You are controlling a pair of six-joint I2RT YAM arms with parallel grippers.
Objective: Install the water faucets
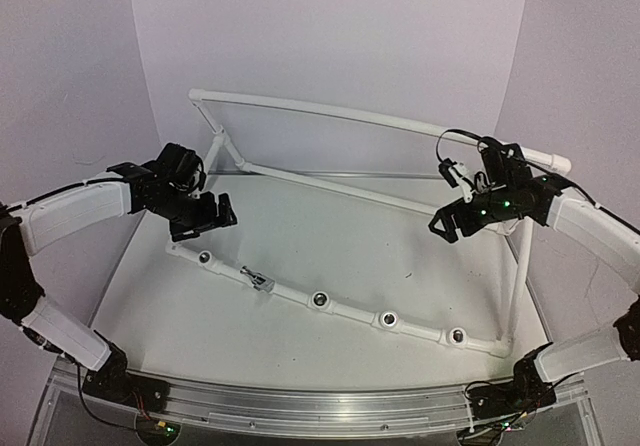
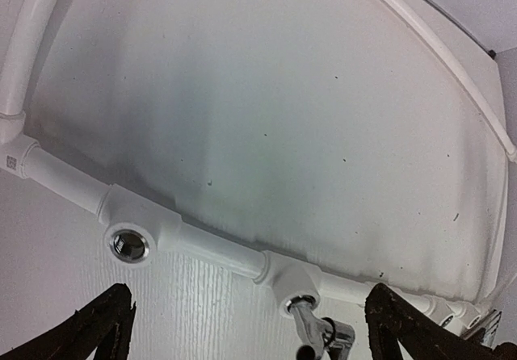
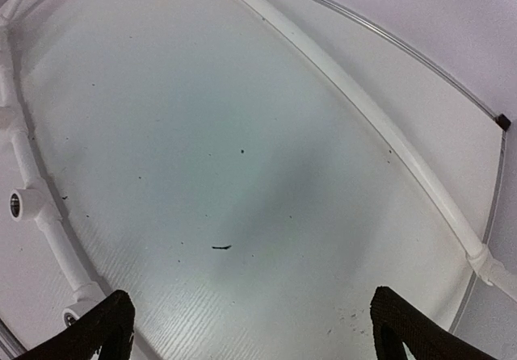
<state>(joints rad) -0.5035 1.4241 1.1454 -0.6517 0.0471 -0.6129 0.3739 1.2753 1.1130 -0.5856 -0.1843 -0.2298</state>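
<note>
One silvery water faucet [image 1: 258,278] sticks out of the second socket from the left on the white pipe frame's front pipe [image 1: 350,310]. In the left wrist view the faucet [image 2: 319,332] sits in its fitting at the bottom edge, between the fingers but untouched. My left gripper [image 1: 205,224] hovers open above the pipe's left end, and its jaws [image 2: 250,340] stand wide with nothing held. My right gripper [image 1: 452,221] hangs open in the air at the right, by the frame's upright post. Its dark fingertips [image 3: 97,328] frame only bare table.
Open sockets show along the front pipe: one at the left end [image 1: 204,258] and three to the right of the faucet [image 1: 320,300]. The frame's back rail [image 1: 370,118] and diagonal pipe [image 1: 330,184] cross behind. The right upright [image 1: 518,286] stands near my right arm.
</note>
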